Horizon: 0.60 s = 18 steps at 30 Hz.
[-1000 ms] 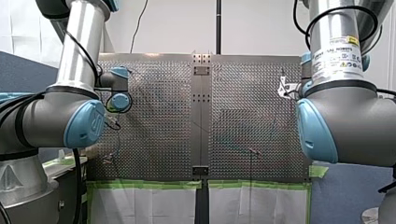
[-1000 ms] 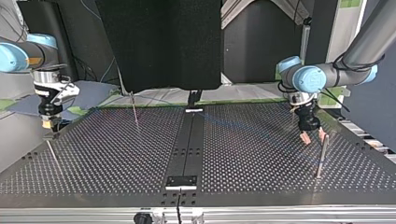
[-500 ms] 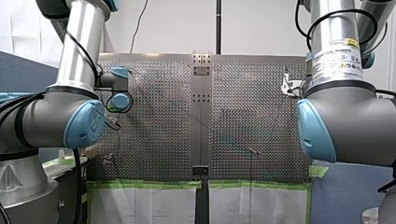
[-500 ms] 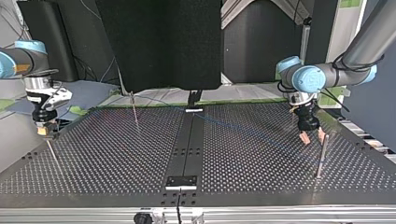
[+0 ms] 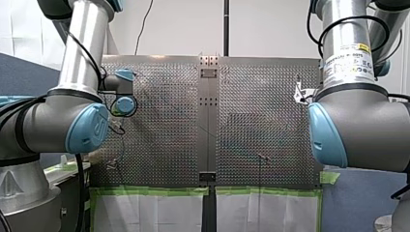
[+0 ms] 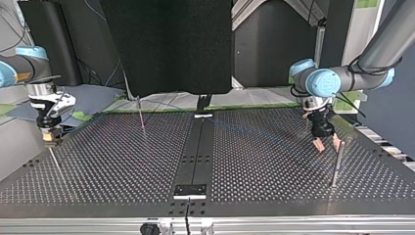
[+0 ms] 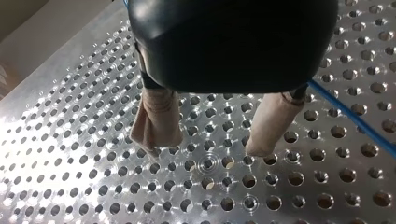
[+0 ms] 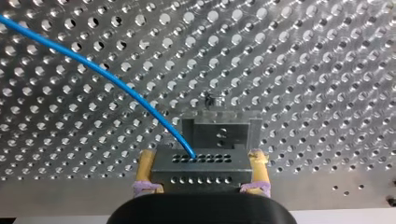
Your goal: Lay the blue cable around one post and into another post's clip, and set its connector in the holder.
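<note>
- One load only: connector (image 8: 201, 168) clamped in right gripper (image 8: 201, 161), holder (image 8: 219, 130) just ahead, seemingly lined up for seating.
- Cable (image 8: 116, 84) out of connector's face, curving away ahead of gripper.
- Left gripper (image 7: 208, 140) wide, empty; cable just beside one finger, probably stationed there for routing.

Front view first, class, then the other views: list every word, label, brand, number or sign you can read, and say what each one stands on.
White label on my right arm, front view: lines of print and a yellow patch at one corner, all too small and blurred to read.
Top view: no text.
Left wrist view: no text.
Right wrist view: no text.
</note>
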Available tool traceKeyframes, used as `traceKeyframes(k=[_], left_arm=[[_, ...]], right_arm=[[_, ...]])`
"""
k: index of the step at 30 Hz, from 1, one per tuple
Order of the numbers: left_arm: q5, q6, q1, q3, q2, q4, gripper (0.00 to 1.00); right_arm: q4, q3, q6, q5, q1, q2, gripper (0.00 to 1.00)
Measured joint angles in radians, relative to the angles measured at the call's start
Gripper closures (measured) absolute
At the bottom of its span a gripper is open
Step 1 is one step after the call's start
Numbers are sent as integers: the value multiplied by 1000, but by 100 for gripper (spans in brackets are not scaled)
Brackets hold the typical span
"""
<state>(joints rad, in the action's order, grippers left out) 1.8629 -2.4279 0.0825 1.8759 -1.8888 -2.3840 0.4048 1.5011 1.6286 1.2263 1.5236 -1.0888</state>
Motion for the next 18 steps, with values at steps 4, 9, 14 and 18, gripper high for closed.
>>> traceKeyframes(k=[4, 9, 14, 18], left_arm=[[0, 4, 0, 0, 0, 0, 0], [0, 6, 0, 0, 0, 0, 0], [0, 9, 0, 0, 0, 0, 0], [0, 10, 0, 0, 0, 0, 0]], right_arm=[[1, -5, 0, -23, -6, 0, 100], [-4, -6, -4, -40, -15, 0, 100], [-3, -7, -5, -64, -23, 0, 100], [2, -7, -4, -89, -29, 0, 100]])
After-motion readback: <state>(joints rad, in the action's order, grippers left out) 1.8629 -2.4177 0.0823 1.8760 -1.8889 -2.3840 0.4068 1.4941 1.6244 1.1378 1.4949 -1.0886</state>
